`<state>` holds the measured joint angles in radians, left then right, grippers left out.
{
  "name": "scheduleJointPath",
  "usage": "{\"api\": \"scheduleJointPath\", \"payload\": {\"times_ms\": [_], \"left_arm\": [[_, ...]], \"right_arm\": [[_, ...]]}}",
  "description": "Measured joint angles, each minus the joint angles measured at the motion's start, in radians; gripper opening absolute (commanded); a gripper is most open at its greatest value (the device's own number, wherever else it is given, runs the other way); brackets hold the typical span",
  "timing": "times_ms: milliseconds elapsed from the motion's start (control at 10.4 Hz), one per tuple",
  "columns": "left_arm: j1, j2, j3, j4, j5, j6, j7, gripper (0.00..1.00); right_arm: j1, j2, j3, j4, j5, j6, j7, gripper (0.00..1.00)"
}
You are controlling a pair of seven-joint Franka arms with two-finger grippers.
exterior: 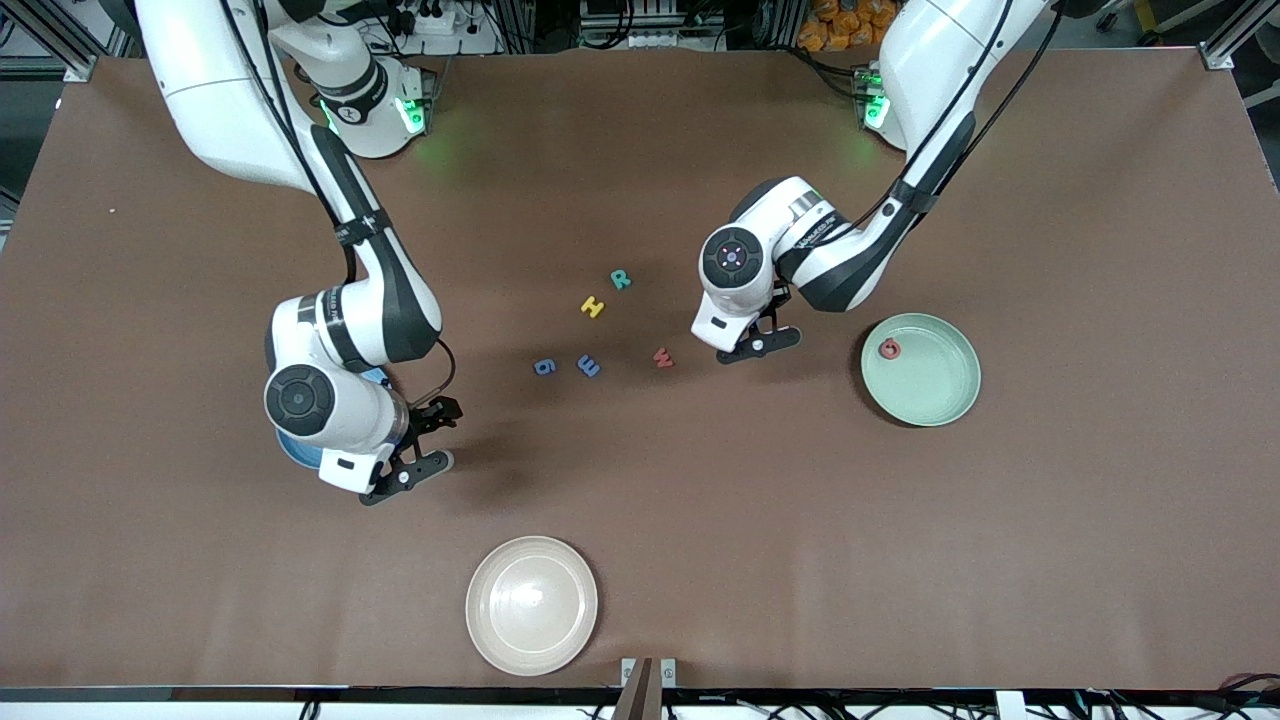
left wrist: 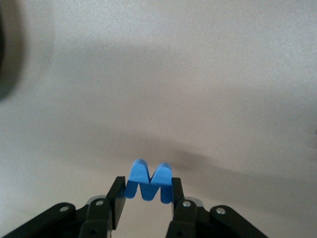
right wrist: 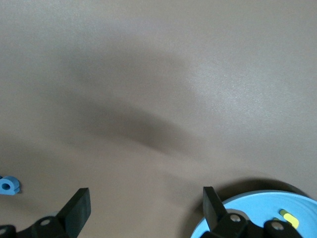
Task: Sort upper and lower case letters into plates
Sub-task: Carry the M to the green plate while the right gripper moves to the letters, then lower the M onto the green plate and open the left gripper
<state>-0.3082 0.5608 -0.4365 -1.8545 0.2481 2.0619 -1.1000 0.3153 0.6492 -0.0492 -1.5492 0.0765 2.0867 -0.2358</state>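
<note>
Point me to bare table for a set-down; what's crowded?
Free: brown mat between cream-beige plate and pale green plate, nearer the front camera than the letters. Crowded: middle cluster, from teal letter R to red letter w.

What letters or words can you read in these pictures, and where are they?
"R": teal letter on the table.
"H": yellow letter beside it.
"g": blue letter on the table.
"m": blue letter beside it.
"w": red letter on the table.
"M": blue letter held in the left gripper.
Red letter in the green plate: too small to read.
Lettering on the arms: too blurred.
</note>
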Motion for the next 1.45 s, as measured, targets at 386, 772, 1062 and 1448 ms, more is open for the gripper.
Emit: {"api": "scheduleJointPath", "payload": {"times_ms": [386, 772, 1062, 1448], "left_arm": [[0.019, -0.008, -0.001, -0.007, 0.000, 0.005, 0.025, 0.09], [0.434, -0.124, -0.209, -0.133, 0.001, 0.017, 0.171, 0.09], [0.410, -0.125, -0.222, -0.146, 0.001, 0.027, 0.162, 0.09], [0.539, -0.140, -0.257, -0.131, 0.001, -0.028, 0.294, 0.09]], "right_arm": [[0.000, 0.000, 0.000, 0.000, 0.000, 0.000, 0.000, 1.00], [0.000, 0.000, 0.000, 0.000, 0.000, 0.001, 0.000, 1.00], [0.000, 0.000, 0.000, 0.000, 0.000, 0.001, 0.000, 1.00], [0.000, 0.001, 0.000, 0.000, 0.000, 0.001, 0.000, 1.00]]}}
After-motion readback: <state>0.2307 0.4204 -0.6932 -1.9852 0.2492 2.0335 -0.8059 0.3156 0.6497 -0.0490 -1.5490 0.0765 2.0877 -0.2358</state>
